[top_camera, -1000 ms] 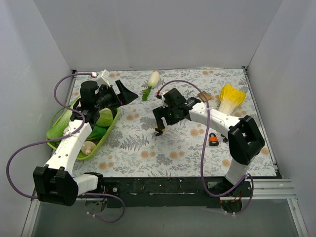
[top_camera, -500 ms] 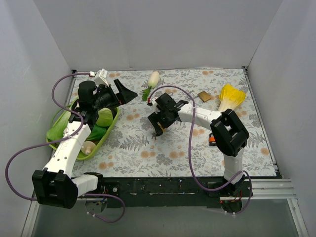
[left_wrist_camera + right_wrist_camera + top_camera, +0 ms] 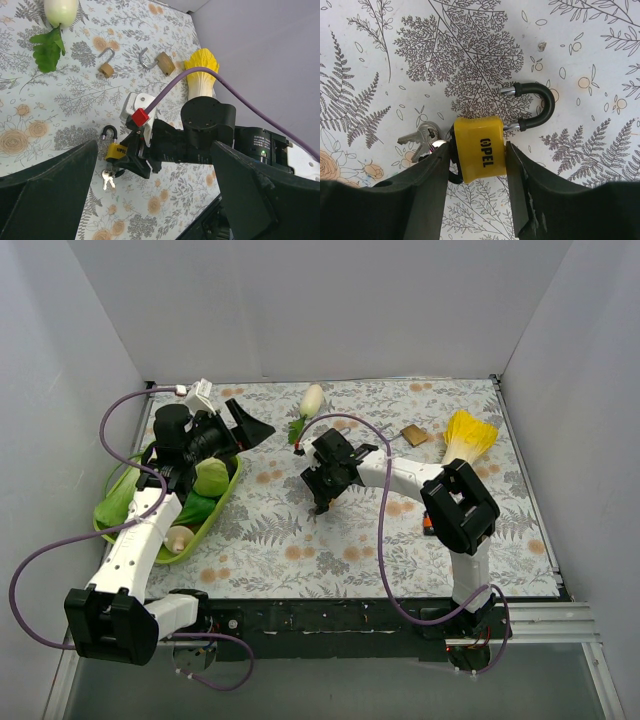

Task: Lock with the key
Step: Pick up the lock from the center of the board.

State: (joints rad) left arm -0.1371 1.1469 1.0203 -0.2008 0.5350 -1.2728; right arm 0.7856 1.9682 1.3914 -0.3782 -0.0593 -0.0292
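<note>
A yellow padlock (image 3: 480,150) with its black-sleeved shackle (image 3: 540,107) swung open is clamped between my right gripper's (image 3: 479,165) fingers, low over the flowered mat. A small bunch of silver keys (image 3: 420,139) hangs from its bottom end, by the left finger. In the top view the right gripper (image 3: 320,498) is at mid-table. The left wrist view shows the same padlock (image 3: 116,150) and keys (image 3: 107,177). My left gripper (image 3: 250,428) is open and empty, raised above the green bowl at the left, pointing toward the right arm.
A green bowl (image 3: 215,522) of vegetables sits at the left. A white radish (image 3: 311,398) with a leaf lies at the back. Two brass padlocks (image 3: 105,69) (image 3: 165,62) and a yellow cabbage (image 3: 468,435) lie back right. An orange padlock (image 3: 429,524) lies beside the right arm.
The right arm's elbow has swung left and folded in, while its gripper stays at mid-table, shut on the padlock. The left gripper has risen slightly and shifted toward the back.
</note>
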